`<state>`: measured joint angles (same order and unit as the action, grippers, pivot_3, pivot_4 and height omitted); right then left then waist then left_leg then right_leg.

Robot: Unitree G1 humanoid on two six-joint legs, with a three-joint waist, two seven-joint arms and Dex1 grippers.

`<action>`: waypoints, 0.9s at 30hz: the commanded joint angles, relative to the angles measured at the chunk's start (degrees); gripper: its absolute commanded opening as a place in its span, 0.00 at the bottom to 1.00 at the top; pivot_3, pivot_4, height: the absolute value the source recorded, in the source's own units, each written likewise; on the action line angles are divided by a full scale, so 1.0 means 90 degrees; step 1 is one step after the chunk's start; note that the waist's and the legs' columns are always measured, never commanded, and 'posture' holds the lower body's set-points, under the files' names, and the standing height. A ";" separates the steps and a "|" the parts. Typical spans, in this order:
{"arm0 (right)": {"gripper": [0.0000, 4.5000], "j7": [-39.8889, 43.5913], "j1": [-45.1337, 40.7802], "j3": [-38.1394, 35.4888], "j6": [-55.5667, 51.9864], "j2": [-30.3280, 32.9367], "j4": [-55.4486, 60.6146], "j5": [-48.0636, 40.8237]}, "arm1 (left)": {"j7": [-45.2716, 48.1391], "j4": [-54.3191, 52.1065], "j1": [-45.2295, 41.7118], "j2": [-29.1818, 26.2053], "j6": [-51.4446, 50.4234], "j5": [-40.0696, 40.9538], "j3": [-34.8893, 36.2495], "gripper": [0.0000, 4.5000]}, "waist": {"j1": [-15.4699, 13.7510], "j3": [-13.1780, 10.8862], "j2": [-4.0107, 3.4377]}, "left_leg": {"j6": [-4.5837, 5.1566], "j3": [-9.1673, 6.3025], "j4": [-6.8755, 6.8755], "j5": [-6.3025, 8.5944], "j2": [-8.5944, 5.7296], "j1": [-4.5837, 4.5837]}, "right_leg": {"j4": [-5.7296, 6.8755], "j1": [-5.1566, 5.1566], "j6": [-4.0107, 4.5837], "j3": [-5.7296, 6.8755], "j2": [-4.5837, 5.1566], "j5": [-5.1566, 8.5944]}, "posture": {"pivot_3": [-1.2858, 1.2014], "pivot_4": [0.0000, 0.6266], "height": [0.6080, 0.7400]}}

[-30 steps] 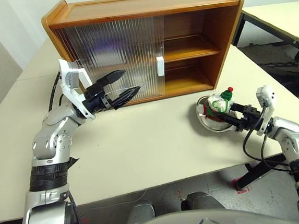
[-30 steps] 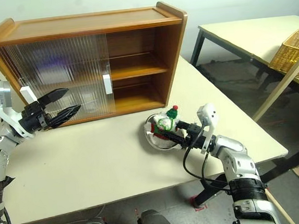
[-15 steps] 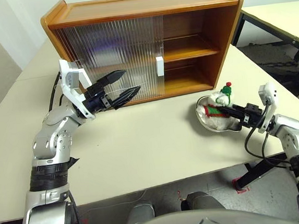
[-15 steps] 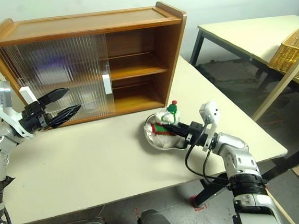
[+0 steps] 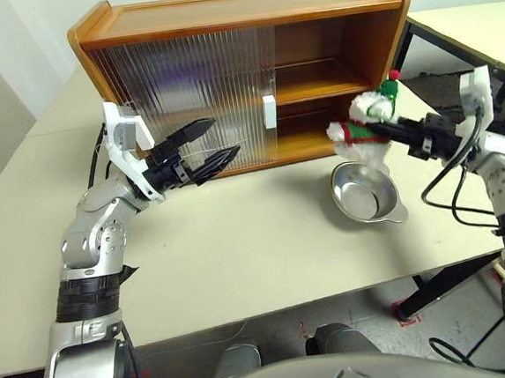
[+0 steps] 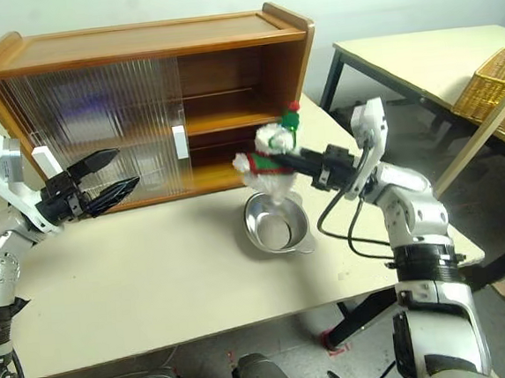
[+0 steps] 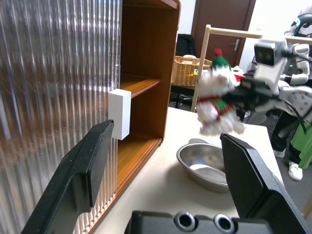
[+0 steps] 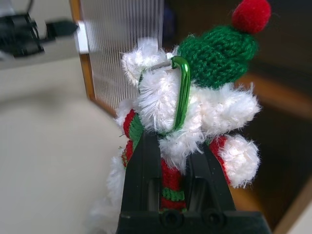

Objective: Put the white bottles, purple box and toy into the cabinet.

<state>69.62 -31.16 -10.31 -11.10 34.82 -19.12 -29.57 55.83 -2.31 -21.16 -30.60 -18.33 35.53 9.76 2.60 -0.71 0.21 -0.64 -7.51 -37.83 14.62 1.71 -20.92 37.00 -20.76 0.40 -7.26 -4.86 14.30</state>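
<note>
The toy [image 5: 362, 126], a white plush figure with a green hat and red bobble, hangs in the air with my right gripper [image 5: 382, 130] shut on its body [image 8: 185, 112]. It is above the steel bowl [image 5: 364, 199] and just in front of the open right half of the cabinet [image 5: 219, 10]. My left gripper [image 5: 222, 138] is open and empty in front of the ribbed sliding doors [image 5: 191, 88], pointing toward the white handle [image 5: 270, 110]. The white bottles and purple box are hidden; a faint purple tint shows through the door, and I cannot tell what it is.
The bowl sits on the beige table [image 5: 240, 252] in front of the cabinet's open side. The cabinet's two right-hand shelves [image 6: 229, 120] are bare. A second table with a wicker basket [image 6: 491, 88] stands off to the right across a gap.
My right gripper closed on the toy in the bowl and lifted it up toward the cabinet's open side. The bowl is now bare. The left arm kept still.
</note>
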 commanded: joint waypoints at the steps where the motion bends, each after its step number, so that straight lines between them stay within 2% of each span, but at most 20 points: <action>1: 0.07 0.0076 -0.0441 0.0135 -0.0015 -0.0094 -0.0364 0.0076 | 0.0013 0.0014 -0.0014 -0.0001 0.0059 -0.0077 -0.0042 1.00 | -0.0006 0.0000 0.0000 | 0.0000 -0.0001 0.0000 0.0000 0.0001 0.0000 | 0.0000 0.0000 0.0001 0.0000 0.0000 0.0001 | 0.49 0.00 1.00; 6: 0.07 0.0241 -0.1386 0.0317 0.0430 -0.0285 -0.1501 0.0450 | -0.0038 -0.0077 0.0090 -0.0006 0.0084 -0.0074 0.0005 1.00 | -0.0029 0.0000 -0.0002 | 0.0000 -0.0001 0.0003 0.0000 0.0003 -0.0004 | 0.0006 -0.0011 0.0004 -0.0002 0.0001 -0.0002 | 0.50 0.00 1.00; 9: 0.07 0.0218 -0.2167 0.0423 0.0936 -0.0516 -0.2653 0.0795 | -0.0120 -0.0226 0.0209 0.0009 0.0077 -0.0053 0.0032 1.00 | -0.0048 -0.0001 -0.0005 | 0.0000 -0.0007 0.0006 0.0000 0.0012 -0.0005 | 0.0009 -0.0016 0.0010 -0.0001 0.0001 -0.0005 | 0.51 0.00 1.00; 15: 0.07 0.0159 -0.3224 0.0413 0.1707 -0.0831 -0.4269 0.1273 | -0.0257 -0.0365 0.0331 -0.0002 0.0077 -0.0033 0.0094 1.00 | -0.0127 -0.0002 -0.0009 | 0.0000 -0.0007 0.0015 0.0000 0.0061 -0.0006 | 0.0013 -0.0036 0.0068 0.0004 -0.0004 -0.0040 | 0.52 0.00 1.00; 27: 0.07 -0.0208 -0.4075 0.0371 0.2452 -0.1063 -0.5537 0.1934 | -0.0502 -0.0700 0.0572 -0.0042 -0.0021 0.0071 0.0173 1.00 | -0.0284 -0.0004 -0.0011 | -0.0011 -0.0023 0.0021 0.0007 0.0075 -0.0012 | 0.0017 -0.0047 0.0099 -0.0001 0.0000 -0.0043 | 0.53 0.00 1.00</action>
<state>68.56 -66.82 -7.06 9.89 25.38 -67.87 -13.21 51.64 -7.31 -16.44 -30.60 -17.97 35.80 10.56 0.05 -0.75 0.11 -0.74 -7.72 -37.65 14.68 2.38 -21.02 37.16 -21.18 1.30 -7.26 -4.85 13.91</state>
